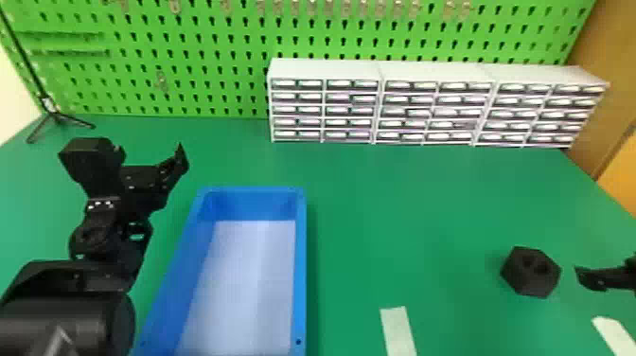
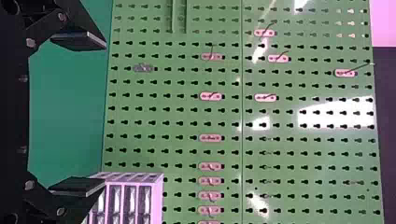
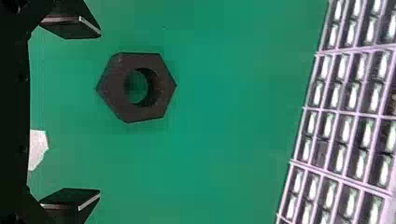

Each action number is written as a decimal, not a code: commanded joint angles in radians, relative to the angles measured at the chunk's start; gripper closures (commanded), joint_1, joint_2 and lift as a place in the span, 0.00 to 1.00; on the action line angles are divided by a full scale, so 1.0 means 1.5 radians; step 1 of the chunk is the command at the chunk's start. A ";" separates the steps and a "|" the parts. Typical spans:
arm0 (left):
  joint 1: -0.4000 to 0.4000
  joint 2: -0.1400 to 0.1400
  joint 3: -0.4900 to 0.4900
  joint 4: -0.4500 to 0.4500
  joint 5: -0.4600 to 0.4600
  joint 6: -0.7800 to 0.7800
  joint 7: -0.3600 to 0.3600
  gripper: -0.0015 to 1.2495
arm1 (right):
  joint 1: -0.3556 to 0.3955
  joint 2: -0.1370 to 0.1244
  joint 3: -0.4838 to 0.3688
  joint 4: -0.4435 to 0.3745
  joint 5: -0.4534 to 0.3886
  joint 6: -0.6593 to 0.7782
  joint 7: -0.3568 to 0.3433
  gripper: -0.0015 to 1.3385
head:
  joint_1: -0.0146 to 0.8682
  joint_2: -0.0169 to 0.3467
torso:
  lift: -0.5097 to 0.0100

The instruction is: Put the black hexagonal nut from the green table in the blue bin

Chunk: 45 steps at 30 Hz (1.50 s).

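Green pegboard (image 1: 207, 105) — hooks (image 2: 211, 96) on it, white drawer cabinets (image 1: 324, 70) in front — black tripod (image 1: 56, 116), two pale strips (image 1: 398, 331)

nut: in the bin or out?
Out. The black hexagonal nut lies on the green table, off to the right of the blue bin; the right hand is open by it.
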 commanded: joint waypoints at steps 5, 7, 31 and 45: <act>0.001 0.001 -0.001 0.000 -0.001 0.000 0.000 0.19 | -0.005 -0.012 0.020 0.015 0.044 0.010 0.053 0.08 | 0.79 0.12 | 0.80; 0.001 0.001 0.000 0.000 -0.001 0.001 -0.001 0.19 | -0.007 -0.013 0.024 0.016 0.060 0.011 0.064 0.08 | 0.79 0.12 | 0.80; 0.004 0.001 0.001 -0.001 -0.001 0.001 0.000 0.19 | -0.027 -0.020 0.050 0.027 0.123 0.028 0.123 0.08 | 0.79 0.12 | 0.80; 0.003 0.002 0.001 0.000 -0.002 0.001 -0.001 0.19 | -0.028 -0.018 0.055 0.029 0.127 0.028 0.124 0.08 | 0.79 0.12 | 0.80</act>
